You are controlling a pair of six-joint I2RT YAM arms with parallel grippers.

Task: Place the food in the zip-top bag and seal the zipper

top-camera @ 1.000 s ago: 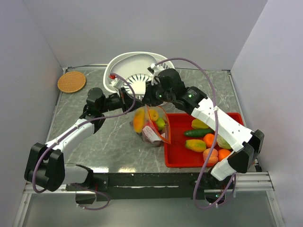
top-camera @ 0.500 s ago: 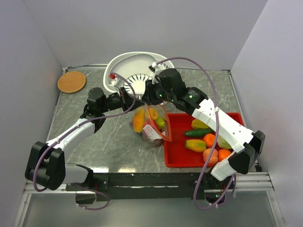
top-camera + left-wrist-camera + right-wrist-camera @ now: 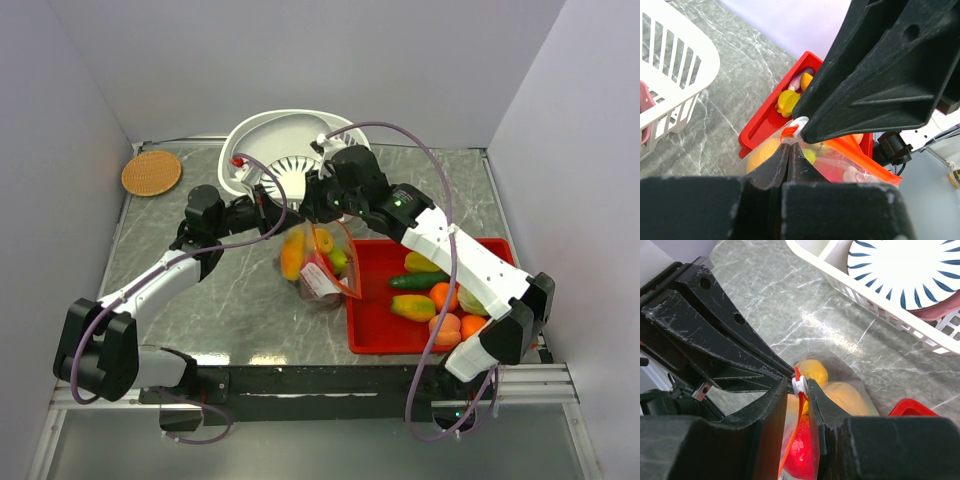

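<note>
The zip-top bag stands upright on the grey marble-patterned table, just left of the red tray and in front of the white slotted basket. The left gripper has its fingers pressed together on the clear plastic at the bag's top corner, right under the end of the orange-red zipper. The right gripper meets it from the opposite side, its fingertips closed on the white slider at that same end of the strip. Inside the bag lie an orange mango, a yellow piece and a green one. A pale label shows low on the bag, its print too small to read. More food sits in the tray, among it a green cucumber and orange fruits. A blue-striped plate rests in the basket, and a round cork coaster lies at the far left.
</note>
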